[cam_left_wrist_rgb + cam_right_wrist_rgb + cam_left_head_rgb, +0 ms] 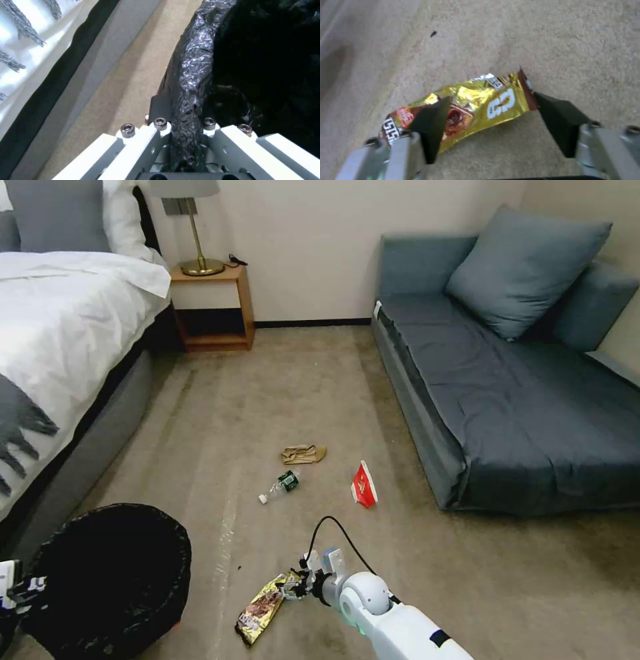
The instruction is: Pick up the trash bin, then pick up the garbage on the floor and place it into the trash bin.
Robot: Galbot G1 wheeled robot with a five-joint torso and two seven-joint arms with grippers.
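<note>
The trash bin (113, 573), round and lined with a glossy black bag, is at the lower left by the bed. My left gripper (20, 590) is shut on its rim (195, 65), one finger outside and one inside the bag (185, 117). A yellow-brown snack wrapper (263, 607) lies flat on the carpet. My right gripper (293, 585) is low over it and open, its black fingers either side of the wrapper (476, 105). Farther off lie a clear bottle (280, 487), a red-white packet (364, 485) and crumpled brown paper (303, 453).
A bed (60, 347) with white linen runs along the left. A grey-blue sofa (520, 380) fills the right. A wooden nightstand (213, 307) with a lamp stands against the far wall. Open carpet lies between bed and sofa.
</note>
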